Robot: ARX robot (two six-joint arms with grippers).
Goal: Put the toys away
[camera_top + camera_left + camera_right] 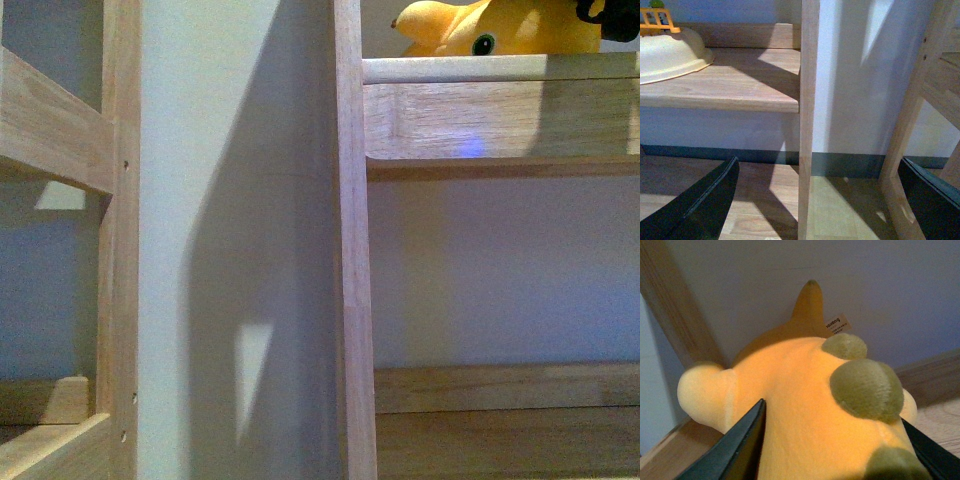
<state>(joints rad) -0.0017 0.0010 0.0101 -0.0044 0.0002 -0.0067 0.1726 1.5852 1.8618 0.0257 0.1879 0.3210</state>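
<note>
Plush animal (500, 30), orange-yellow, is lying on the upper shelf (500, 125) of the wooden rack, its head and one dark eye peeking over the rounded front rail (500, 68). The rail is acting as a lip, which probably explains why the toy is being placed behind it: it is less likely to roll out. In the right wrist view the plush animal (800, 410) is filling the space between the two dark fingers (740, 450) of the right gripper (835, 450), which are straddling its body close against both flanks; whether they are pressing it or already loosened cannot be told. Olive-green bumps (865, 387) along its back are facing the camera, and the pointed ear (809, 302) and small tag (839, 324) are lying near the back wall (890, 285), suggesting the toy is being pushed deep onto the shelf. Left gripper (815, 200) is hanging spread and empty near the floor, either side of a rack upright (807, 125), apparently idling. A cream bowl (670, 55) is sitting on a lower shelf (740, 85).
</note>
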